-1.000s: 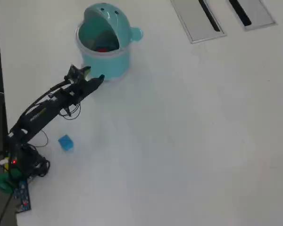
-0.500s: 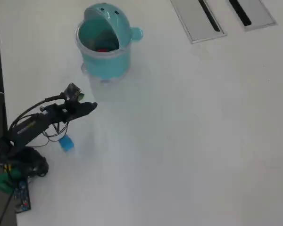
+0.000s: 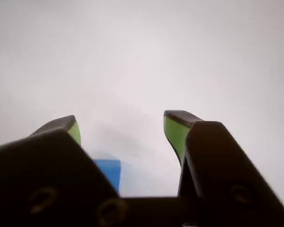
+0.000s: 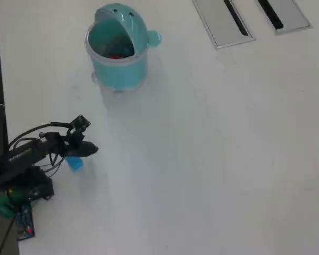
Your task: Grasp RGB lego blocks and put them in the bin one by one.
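The blue lego block (image 4: 74, 163) lies on the white table at the left, just under the arm's front end. In the wrist view the blue block (image 3: 109, 172) shows low between the jaws, close to the left one and partly hidden by it. My gripper (image 3: 122, 126) is open, its green-padded fingertips (image 3: 176, 133) wide apart. In the overhead view the gripper (image 4: 91, 149) sits just above and to the right of the block. The teal bin (image 4: 119, 66) stands at the upper left, with a red block (image 4: 115, 56) showing inside it.
Two grey slotted panels (image 4: 221, 22) are set into the table at the top right. The arm's base and cables (image 4: 18, 188) sit at the left edge of the table. White tabletop (image 4: 212, 149) stretches to the right of the arm.
The arm has drawn back from beside the bin, down and left across the table, and its gripper now hangs over the blue block.
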